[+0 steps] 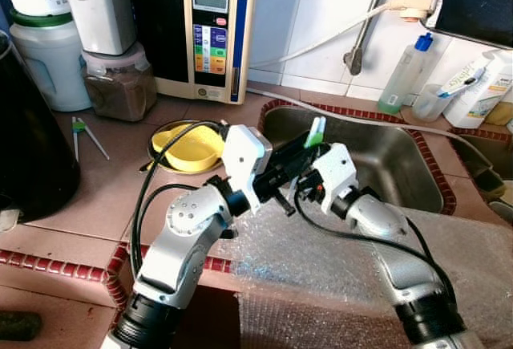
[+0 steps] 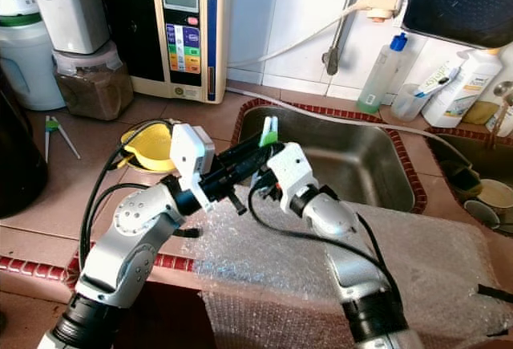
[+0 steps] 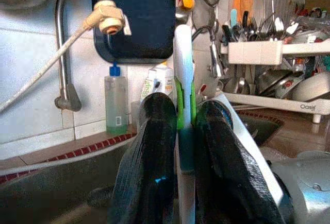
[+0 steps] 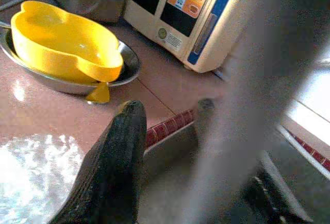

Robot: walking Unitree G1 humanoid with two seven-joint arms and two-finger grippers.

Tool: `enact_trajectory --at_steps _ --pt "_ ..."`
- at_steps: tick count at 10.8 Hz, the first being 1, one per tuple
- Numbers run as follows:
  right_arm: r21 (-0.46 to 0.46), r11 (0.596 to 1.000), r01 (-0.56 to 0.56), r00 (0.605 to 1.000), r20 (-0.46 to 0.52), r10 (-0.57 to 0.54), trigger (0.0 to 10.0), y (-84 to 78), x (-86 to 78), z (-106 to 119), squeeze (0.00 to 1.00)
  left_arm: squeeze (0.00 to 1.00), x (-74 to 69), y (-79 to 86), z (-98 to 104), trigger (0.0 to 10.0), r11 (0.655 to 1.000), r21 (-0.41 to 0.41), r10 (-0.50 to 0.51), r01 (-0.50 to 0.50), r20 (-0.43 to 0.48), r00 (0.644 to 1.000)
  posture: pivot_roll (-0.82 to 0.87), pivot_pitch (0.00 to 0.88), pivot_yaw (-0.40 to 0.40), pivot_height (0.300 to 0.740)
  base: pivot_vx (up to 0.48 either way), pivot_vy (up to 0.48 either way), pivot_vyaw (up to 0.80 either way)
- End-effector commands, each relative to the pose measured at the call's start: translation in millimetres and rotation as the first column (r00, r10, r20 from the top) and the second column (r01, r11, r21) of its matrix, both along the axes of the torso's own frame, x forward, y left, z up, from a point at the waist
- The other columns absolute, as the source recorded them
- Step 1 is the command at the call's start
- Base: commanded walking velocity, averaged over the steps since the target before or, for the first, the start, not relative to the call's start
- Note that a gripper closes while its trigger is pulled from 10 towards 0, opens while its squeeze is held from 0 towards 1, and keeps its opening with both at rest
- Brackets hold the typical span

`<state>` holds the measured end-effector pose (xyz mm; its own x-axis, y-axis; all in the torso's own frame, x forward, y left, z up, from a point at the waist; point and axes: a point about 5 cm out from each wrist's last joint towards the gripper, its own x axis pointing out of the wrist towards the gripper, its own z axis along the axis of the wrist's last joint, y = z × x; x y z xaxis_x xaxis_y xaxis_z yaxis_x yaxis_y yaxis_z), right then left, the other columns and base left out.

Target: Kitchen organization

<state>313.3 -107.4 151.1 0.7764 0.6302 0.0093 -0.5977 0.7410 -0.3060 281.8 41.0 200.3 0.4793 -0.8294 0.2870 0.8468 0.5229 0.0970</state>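
A slim white and green utensil (image 3: 183, 64) stands upright, clamped between the two black fingers (image 3: 149, 147) of my left gripper (image 1: 304, 150). It is held over the near left corner of the steel sink (image 1: 401, 164). My right gripper (image 4: 165, 126) sits right beside the left one at the sink's near rim. Its fingers stand apart with nothing between them, and a blurred grey shape crosses the right wrist view in front of them. What kind of utensil this is cannot be made out.
A yellow dish (image 1: 188, 147) lies in a metal plate on the tiled counter, left of the sink. Bubble wrap (image 1: 321, 261) covers the counter's near edge. A water machine (image 1: 212, 28), jars (image 1: 116, 76), a soap bottle (image 1: 405, 72) and green chopsticks (image 1: 80, 134) line the back.
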Motion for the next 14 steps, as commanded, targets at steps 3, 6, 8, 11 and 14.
enact_trajectory --at_steps 3,6,8,11,14 --pt "0.004 0.990 -0.141 0.988 0.068 0.141 0.0 18.4 -18.7 14.6 0.00 0.00 -2.7 -9.9 -5.3 0.3 0.999 0.034 -0.019 0.019 -0.005 1.000 0.11 0.000 -0.086 0.740 0.000 0.000 0.00" --pt "0.018 0.994 -0.108 0.991 0.084 0.106 0.0 15.5 -18.6 17.8 0.00 0.00 -3.1 -9.5 -6.3 2.1 0.999 0.037 -0.019 0.019 -0.005 1.000 0.11 0.000 -0.083 0.740 0.000 0.000 0.00" --pt "0.009 0.997 -0.076 0.994 0.085 0.074 0.0 10.7 -15.1 17.7 0.00 0.00 -2.4 -9.5 -6.0 4.2 0.999 0.035 -0.010 0.010 -0.002 1.000 0.11 0.000 -0.083 0.740 0.000 0.000 0.00" --pt "-0.006 1.000 -0.004 0.996 0.089 0.004 0.0 1.5 -9.9 16.1 0.00 0.00 -1.7 -7.8 -7.1 10.0 0.999 0.050 0.012 -0.013 0.003 1.000 0.12 0.000 -0.086 0.740 0.000 0.000 0.00" --pt "-0.048 0.997 0.058 0.995 0.085 -0.054 0.0 -7.8 -7.0 10.4 0.00 1.00 -2.1 -6.4 -7.9 10.0 0.999 0.032 -0.013 0.014 -0.036 0.999 0.11 0.000 -0.083 0.740 0.000 0.000 0.00"
